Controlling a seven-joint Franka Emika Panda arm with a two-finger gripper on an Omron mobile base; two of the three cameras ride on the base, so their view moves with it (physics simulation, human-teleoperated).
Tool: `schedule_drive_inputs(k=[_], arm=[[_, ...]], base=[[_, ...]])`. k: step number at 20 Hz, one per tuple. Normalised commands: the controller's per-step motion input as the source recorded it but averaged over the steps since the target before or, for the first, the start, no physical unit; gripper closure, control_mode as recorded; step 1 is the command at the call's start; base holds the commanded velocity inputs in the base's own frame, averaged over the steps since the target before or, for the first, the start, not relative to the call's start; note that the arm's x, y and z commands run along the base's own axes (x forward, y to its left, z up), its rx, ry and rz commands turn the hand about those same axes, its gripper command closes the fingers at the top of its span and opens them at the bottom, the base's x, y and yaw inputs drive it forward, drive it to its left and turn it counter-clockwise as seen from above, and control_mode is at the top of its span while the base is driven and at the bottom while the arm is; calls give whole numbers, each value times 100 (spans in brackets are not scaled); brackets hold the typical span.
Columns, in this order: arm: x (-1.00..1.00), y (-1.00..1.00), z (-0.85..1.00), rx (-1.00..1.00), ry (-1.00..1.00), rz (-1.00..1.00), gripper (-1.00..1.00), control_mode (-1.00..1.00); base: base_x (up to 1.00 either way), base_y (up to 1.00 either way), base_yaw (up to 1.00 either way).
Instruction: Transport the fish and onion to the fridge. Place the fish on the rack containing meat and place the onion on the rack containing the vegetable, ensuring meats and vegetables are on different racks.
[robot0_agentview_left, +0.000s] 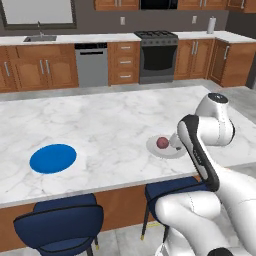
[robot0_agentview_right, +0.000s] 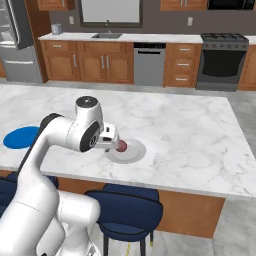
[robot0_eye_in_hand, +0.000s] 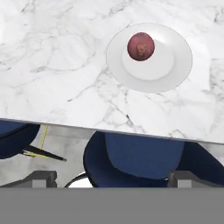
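The onion (robot0_agentview_left: 162, 143) (robot0_agentview_right: 121, 146) (robot0_eye_in_hand: 141, 46) is a reddish-purple ball resting on a white plate (robot0_agentview_left: 151, 148) (robot0_agentview_right: 136, 153) (robot0_eye_in_hand: 177, 65) near the front edge of the marble island. My gripper (robot0_eye_in_hand: 114, 178) (robot0_agentview_right: 111, 141) hangs over that front edge, just short of the plate, open wide with nothing between its fingers. In the hand view the onion lies ahead of the fingertips (robot0_eye_in_hand: 42, 177), well apart from them. The grey fridge (robot0_agentview_right: 20, 65) stands at the far left of the room. The fish is out of view.
A round blue plate (robot0_agentview_left: 53, 158) (robot0_agentview_right: 21, 137) lies bare on the island's left part. Blue stools (robot0_agentview_left: 59, 222) (robot0_agentview_right: 131, 209) (robot0_eye_in_hand: 140, 155) are tucked under the front edge. Cabinets, sink, dishwasher and stove line the back wall.
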Motion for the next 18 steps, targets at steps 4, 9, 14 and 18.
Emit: schedule_drive_inputs(k=[4, 9, 14, 18], arm=[[49, -11, -32, 0, 5, 0, -100, -100], [57, -10, -35, 0, 4, 0, -100, -100], [56, -3, -28, 0, 3, 0, -100, -100], [52, 0, -18, 0, 1, 0, -100, -100]], base=[[0, 0, 0], [0, 0, 0], [0, 0, 0], [0, 0, 0]])
